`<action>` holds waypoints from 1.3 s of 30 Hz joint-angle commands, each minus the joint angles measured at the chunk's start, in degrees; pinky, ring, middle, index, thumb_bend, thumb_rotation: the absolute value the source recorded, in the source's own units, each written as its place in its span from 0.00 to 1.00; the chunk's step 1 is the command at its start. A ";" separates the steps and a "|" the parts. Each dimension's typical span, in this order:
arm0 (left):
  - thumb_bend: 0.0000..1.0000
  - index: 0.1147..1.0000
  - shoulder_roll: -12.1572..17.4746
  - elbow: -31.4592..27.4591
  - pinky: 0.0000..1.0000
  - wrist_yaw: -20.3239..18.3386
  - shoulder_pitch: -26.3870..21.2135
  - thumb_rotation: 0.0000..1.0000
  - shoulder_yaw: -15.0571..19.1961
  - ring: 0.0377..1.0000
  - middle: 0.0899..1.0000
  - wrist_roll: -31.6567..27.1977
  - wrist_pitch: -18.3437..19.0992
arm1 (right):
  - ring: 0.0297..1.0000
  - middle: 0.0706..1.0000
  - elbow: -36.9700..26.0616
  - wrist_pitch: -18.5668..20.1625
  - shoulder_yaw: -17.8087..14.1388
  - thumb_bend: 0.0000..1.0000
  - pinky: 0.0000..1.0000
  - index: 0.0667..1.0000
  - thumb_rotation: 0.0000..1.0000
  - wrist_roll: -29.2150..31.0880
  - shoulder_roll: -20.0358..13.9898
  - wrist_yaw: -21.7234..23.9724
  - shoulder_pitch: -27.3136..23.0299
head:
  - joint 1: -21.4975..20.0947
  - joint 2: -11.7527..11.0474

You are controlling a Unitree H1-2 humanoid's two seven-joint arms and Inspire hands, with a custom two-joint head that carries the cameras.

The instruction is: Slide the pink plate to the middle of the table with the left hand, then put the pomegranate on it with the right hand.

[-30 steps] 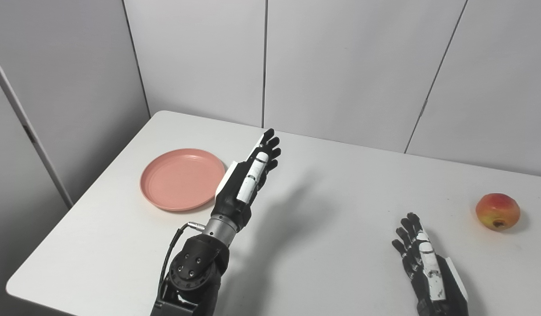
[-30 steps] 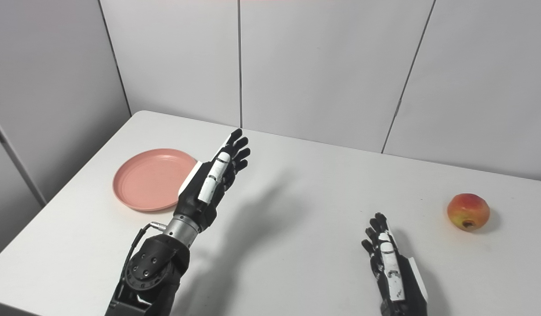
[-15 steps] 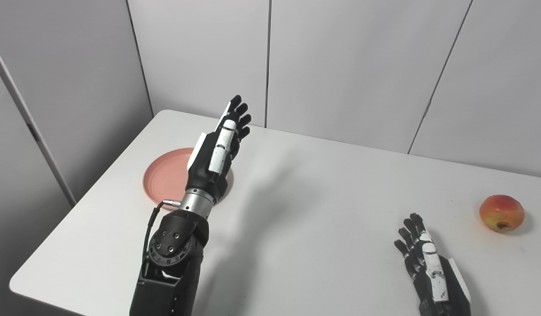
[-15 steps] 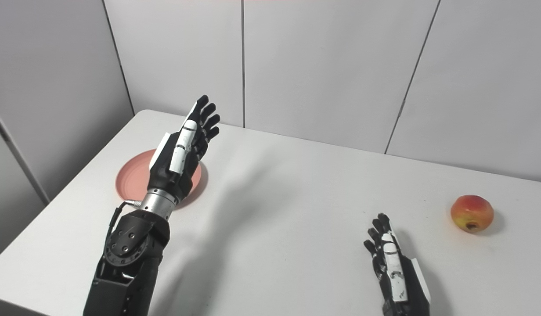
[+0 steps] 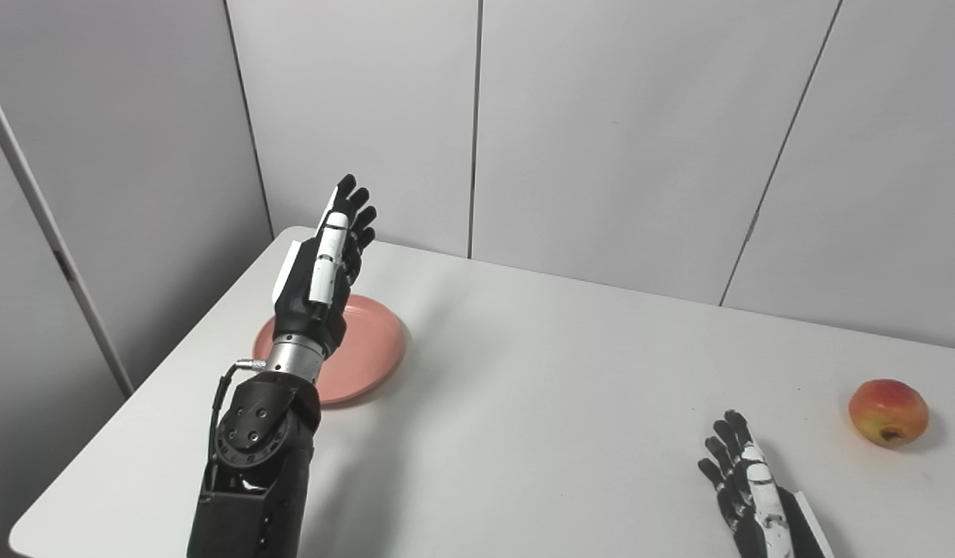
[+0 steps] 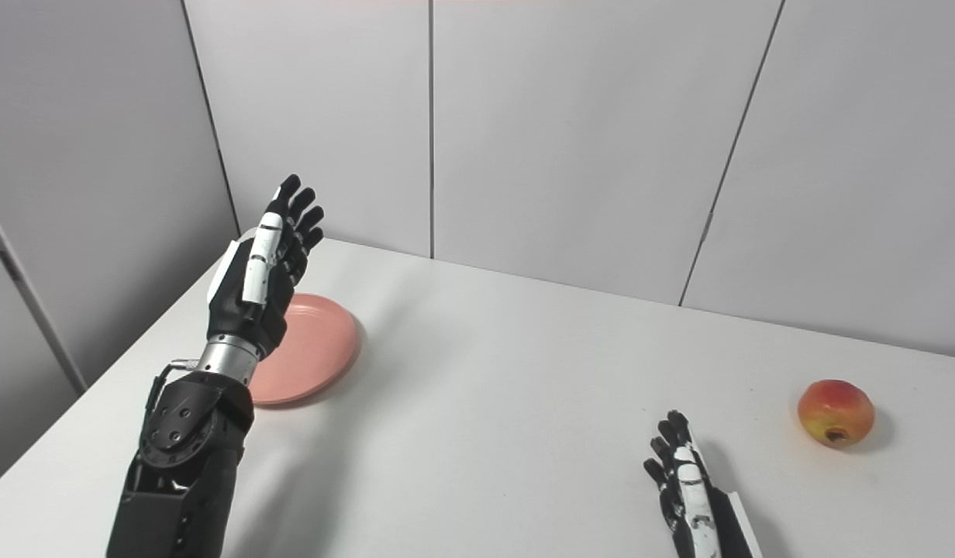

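Observation:
The pink plate [image 5: 369,349] lies flat on the white table [image 5: 539,387] at its left side. My left hand [image 5: 322,263] is open, fingers straight and pointing up, raised above the plate's left part and hiding that part; it does not touch the plate. The pomegranate [image 5: 888,411], red and yellow, rests on the table at the far right. My right hand [image 5: 749,496] is open and empty, lying low near the front right edge, well short of the pomegranate. In the right eye view the plate [image 6: 315,349], left hand [image 6: 260,267] and pomegranate [image 6: 835,411] show the same way.
Grey wall panels [image 5: 601,116] stand right behind the table's far edge. The table's left edge [image 5: 136,403] runs close beside the plate.
My left hand has swung left and up, from right of the plate to above its left part. The camera has tilted a little. The right hand, plate and pomegranate have stayed put.

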 commanded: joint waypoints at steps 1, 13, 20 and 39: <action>0.41 0.98 1.63 0.04 1.00 -0.02 -2.74 1.00 0.58 0.99 0.99 -0.51 -2.76 | 1.00 1.00 -0.24 -0.66 -0.01 0.10 1.00 1.00 1.00 -0.06 -0.15 0.30 -0.94 | 0.19 0.04; 0.40 0.94 3.86 1.84 0.96 2.11 -4.72 1.00 5.52 0.96 0.96 -3.22 -2.58 | 1.00 1.00 -0.07 -0.93 -0.24 0.10 1.00 1.00 1.00 0.26 -0.13 0.30 -1.02 | 0.89 -0.16; 0.41 0.96 5.47 3.09 0.98 2.76 -4.61 1.00 7.54 0.97 0.97 -5.34 -1.64 | 1.00 1.00 -0.30 -0.17 -0.28 0.10 1.00 1.00 1.00 0.57 -0.17 0.33 -1.15 | 0.97 -0.15; 0.40 0.98 10.59 6.83 1.00 1.39 -1.66 1.00 12.13 0.99 0.99 -10.37 -2.78 | 1.00 1.00 -0.82 0.42 -0.58 0.10 1.00 1.00 1.00 0.73 -0.37 0.11 -1.07 | 1.74 0.04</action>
